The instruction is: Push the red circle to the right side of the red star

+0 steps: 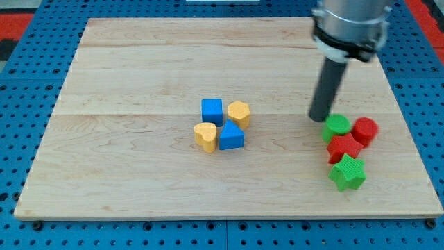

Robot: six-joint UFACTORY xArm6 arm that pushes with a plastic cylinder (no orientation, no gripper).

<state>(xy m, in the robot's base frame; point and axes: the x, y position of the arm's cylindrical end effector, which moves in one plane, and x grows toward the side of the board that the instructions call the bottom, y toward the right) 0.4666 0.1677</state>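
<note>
The red circle sits at the view's right, touching the upper right of the red star. A green circle touches the star's upper left, and a green star lies just below the red star. My tip rests on the board just left of the green circle, up and left of the red star. The rod rises from it toward the view's top right.
Near the board's middle is a tight cluster: a blue cube, a yellow hexagon, a yellow heart and a blue triangular block. The wooden board ends close to the right of the red circle.
</note>
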